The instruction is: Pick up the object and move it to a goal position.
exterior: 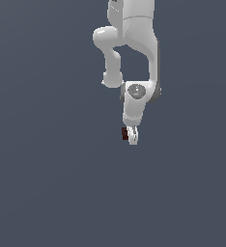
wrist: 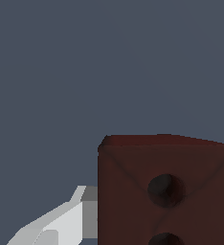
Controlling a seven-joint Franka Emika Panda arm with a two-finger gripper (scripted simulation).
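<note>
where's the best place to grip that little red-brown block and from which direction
Grip the block across two opposite flat side faces, coming straight down from above. It is small and boxy, so parallel faces suit the gripper. A finger lies right against one side; whether it is clamped is unclear.

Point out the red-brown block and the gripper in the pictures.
red-brown block (wrist: 166, 191): wrist view, on its dimpled front face.
gripper (exterior: 131, 139): exterior view, at the fingertips beside the block.
</note>
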